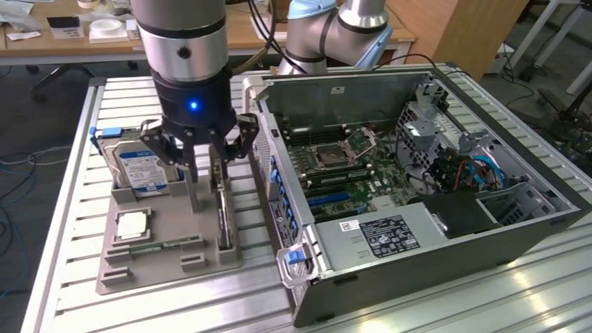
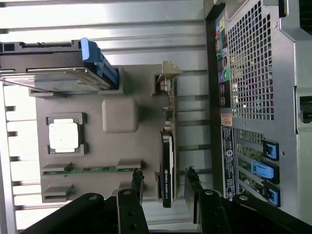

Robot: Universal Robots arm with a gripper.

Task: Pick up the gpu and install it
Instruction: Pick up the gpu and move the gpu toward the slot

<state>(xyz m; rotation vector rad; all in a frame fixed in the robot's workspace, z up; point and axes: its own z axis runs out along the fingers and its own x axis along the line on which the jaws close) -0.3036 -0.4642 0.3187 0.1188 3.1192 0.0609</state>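
Just above gpu (image 2: pixel 167 146), claw (image 2: pixel 165 175) spread; hard drive (image 2: pixel 48 80), case (image 2: pixel 253 73) flanking.

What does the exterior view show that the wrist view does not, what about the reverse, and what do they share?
Exterior view adds: the motherboard inside the open case, and blue cables. Wrist view adds: the case's rear grille, seen face-on. Shared: the gpu standing on edge in the grey tray, the hard drive, and the open gripper straddling the gpu.

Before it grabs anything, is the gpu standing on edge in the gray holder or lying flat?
On edge: the gpu stands in a slot of the gray holder, its thin edge facing up, the open gripper straddling it.
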